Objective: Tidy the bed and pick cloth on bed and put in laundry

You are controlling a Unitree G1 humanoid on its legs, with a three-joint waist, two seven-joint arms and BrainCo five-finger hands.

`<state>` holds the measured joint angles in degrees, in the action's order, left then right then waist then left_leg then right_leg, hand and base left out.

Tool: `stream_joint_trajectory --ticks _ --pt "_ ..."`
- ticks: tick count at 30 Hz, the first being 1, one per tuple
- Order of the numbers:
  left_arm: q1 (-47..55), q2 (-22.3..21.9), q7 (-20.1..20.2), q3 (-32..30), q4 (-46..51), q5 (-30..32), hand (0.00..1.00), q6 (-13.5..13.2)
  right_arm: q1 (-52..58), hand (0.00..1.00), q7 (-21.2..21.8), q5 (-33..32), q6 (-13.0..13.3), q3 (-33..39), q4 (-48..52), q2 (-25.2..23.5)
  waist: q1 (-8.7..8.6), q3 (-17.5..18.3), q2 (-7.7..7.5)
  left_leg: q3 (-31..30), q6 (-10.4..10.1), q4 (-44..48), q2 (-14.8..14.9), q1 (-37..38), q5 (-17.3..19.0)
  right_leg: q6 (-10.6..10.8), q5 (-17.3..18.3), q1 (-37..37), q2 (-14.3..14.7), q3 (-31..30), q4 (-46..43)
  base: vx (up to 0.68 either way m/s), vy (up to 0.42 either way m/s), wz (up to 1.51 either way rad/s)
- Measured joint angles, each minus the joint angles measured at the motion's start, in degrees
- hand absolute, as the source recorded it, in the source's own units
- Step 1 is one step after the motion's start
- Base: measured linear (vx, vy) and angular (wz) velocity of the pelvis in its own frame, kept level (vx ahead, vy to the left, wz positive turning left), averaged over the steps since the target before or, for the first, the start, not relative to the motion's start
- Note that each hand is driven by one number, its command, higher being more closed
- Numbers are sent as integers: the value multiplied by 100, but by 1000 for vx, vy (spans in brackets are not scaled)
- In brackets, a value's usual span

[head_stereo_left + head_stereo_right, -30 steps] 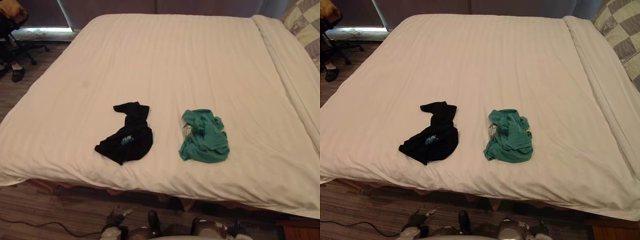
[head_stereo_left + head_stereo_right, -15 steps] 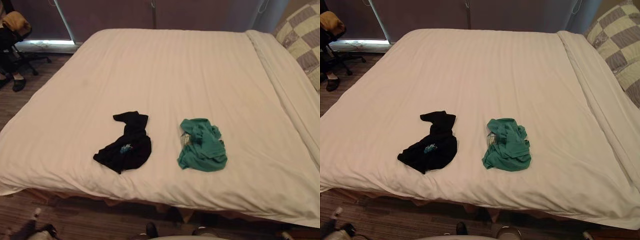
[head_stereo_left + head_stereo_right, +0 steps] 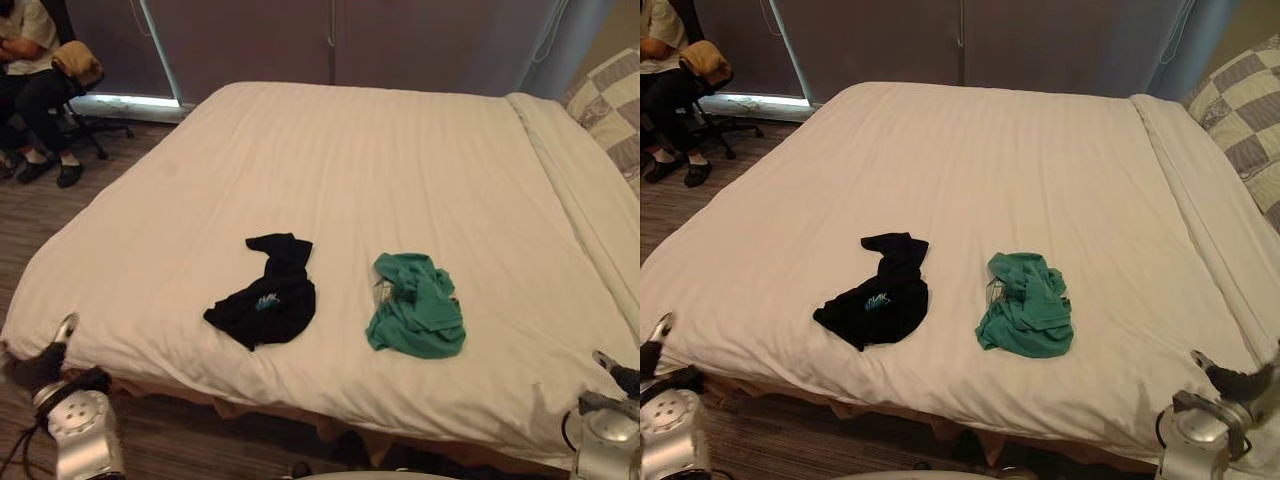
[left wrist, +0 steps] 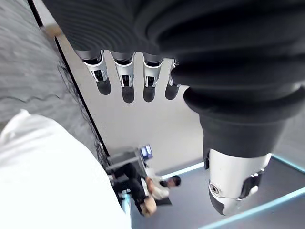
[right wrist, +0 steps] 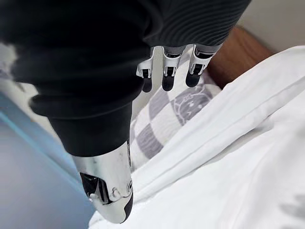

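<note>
Two crumpled cloths are lying apart near the foot edge of a white bed (image 3: 350,150) — a black cloth (image 3: 265,297) to the robot's left, a green cloth (image 3: 417,320) to its right. The left hand (image 4: 125,78) and right hand (image 5: 165,71) are hovering by the bed's near corners, fingers straight, holding nothing. Each hand is likely best reaching for its nearer cloth's bunched middle — pinching cloth, not duvet.

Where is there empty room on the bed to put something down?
The far half of the bed, beyond the black cloth and the green cloth, is bare, and so is the gap between them. The near middle, where both lie, is crowded.
</note>
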<state>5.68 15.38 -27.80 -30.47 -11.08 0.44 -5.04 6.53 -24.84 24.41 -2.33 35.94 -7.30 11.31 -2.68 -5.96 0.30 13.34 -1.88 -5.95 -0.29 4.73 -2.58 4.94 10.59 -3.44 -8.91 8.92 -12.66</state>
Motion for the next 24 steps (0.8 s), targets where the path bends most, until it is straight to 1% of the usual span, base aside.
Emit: stream_joint_trajectory --ticks 2,4,7,8,9,10,11,13,14,17,18,22,23,24 --pt "-34 -39 116 221 96 24 0 -48 -61 0 61 47 9 -310 28 183 -16 -143 62 35 2 1 23 -95 0 -10 -66 116 20 -67 4 -113 24 -11" --pt "-255 -39 272 516 232 36 0 -66 -237 0 157 47 20 -623 174 395 -33 -450 135 100 -35 4 45 -270 -43 36 -151 322 42 -128 -9 -124 27 -6" --pt "-729 5 329 764 254 80 0 -77 -577 0 204 47 78 -963 208 637 -93 -687 184 113 -15 13 57 -565 -148 40 -229 625 25 -116 -62 -88 30 8" --pt "-1006 149 381 943 254 145 0 -86 -851 0 251 47 118 -1179 207 756 -124 -785 181 130 23 41 65 -741 -236 47 -246 842 8 -122 -137 -21 29 6" --pt "-1173 236 389 1070 252 174 0 -92 -976 0 254 47 157 -1280 208 806 -125 -830 178 150 -3 42 66 -796 -273 45 -252 949 3 -132 -171 16 24 -3" --pt "-1387 354 386 1247 249 222 0 -102 -1140 0 254 47 193 -1405 207 862 -101 -925 164 206 -8 46 69 -841 -314 45 -253 1059 -4 -180 -244 41 1 -17" --pt "-1646 505 387 1499 243 264 0 -109 -1399 0 254 47 206 -1639 207 947 -66 -1047 164 285 52 49 63 -904 -363 46 -253 1201 -8 -271 -329 32 -6 -23" --pt "-1949 615 392 1777 168 334 0 -123 -1667 0 253 47 243 -1846 208 989 -58 -1128 185 348 80 116 55 -1051 -383 46 -253 1368 -23 -319 -370 31 -18 -14" --pt "-2255 676 397 1957 -10 427 0 -148 -1855 0 253 45 268 -1977 207 993 -59 -1266 183 412 97 273 57 -1162 -368 46 -253 1441 -27 -363 -425 40 -33 -7" --pt "-2842 792 402 2275 -461 531 0 -145 -2146 0 251 45 372 -2258 207 1001 -106 -1482 188 502 99 401 93 -1372 -367 43 -255 1677 -29 -463 -523 28 -37 -8" --pt "-2928 809 401 2341 -552 549 0 -144 -2169 0 251 45 383 -2295 208 1002 -109 -1502 190 533 99 421 104 -1413 -366 35 -260 1726 -23 -488 -535 17 -57 -19" --pt "-3310 823 411 2741 -827 710 0 -91 -2244 0 243 46 426 -2457 212 1060 -165 -1800 222 741 127 498 170 -1532 -339 6 -281 1955 54 -711 -587 19 -79 -26" --pt "-3373 823 414 2791 -906 712 0 -87 -2234 0 242 46 426 -2472 211 1065 -168 -1813 230 758 132 500 178 -1562 -335 3 -284 2019 68 -757 -611 19 -65 -25" --pt "-3477 823 420 2842 -1053 740 0 -43 -2242 0 239 47 426 -2524 212 1065 -226 -1862 242 799 132 510 187 -1630 -335 1 -291 2117 77 -799 -633 20 -53 -17"
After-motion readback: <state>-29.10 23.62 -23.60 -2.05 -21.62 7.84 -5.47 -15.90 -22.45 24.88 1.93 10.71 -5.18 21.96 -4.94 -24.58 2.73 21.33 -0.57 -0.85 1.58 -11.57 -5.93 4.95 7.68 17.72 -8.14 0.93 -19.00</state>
